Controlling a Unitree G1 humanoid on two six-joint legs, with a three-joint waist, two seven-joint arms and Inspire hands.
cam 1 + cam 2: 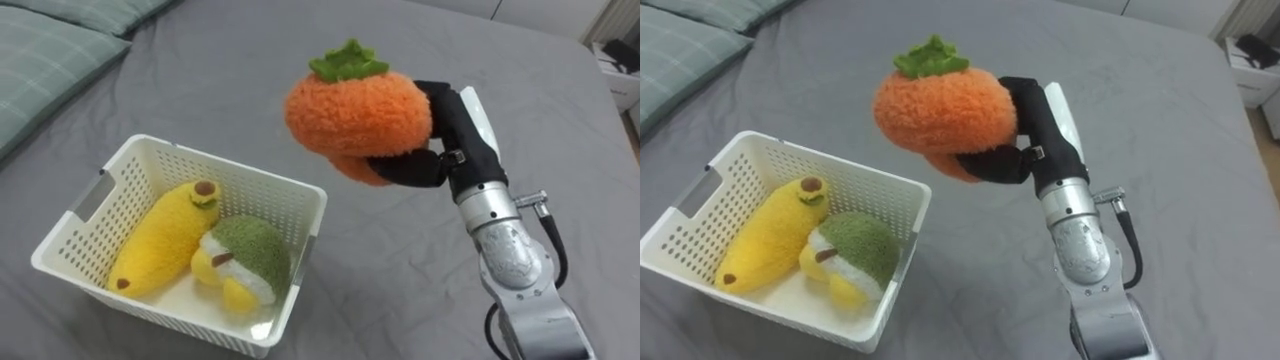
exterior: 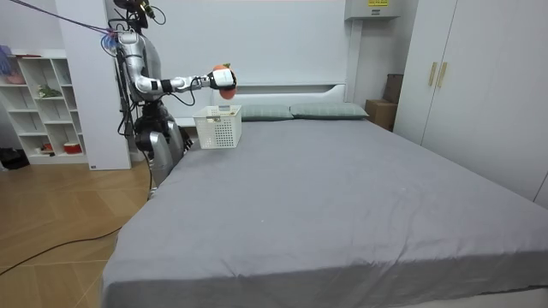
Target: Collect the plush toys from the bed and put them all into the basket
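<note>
The right hand (image 1: 442, 142) holds an orange plush fruit (image 1: 358, 112) with a green leaf top. Its dark fingers are curled around the back and the underside of the toy. The toy is in the air above the grey bed (image 1: 385, 285), higher than the white basket (image 1: 255, 195) and near the basket's far right corner. It touches neither the basket nor the sheet.

The basket stands on the bed near the side edge where the robot is, not far from the green pillows (image 1: 40, 50) at the head end. Inside it lie two toys side by side: a yellow plush banana (image 1: 160, 240) on the left and a green and yellow plush toy (image 1: 245, 260) on the right, touching each other.

In the room view the robot stands on the wooden floor beside the bed, at its head-end corner, with the arm stretched out over the basket.
</note>
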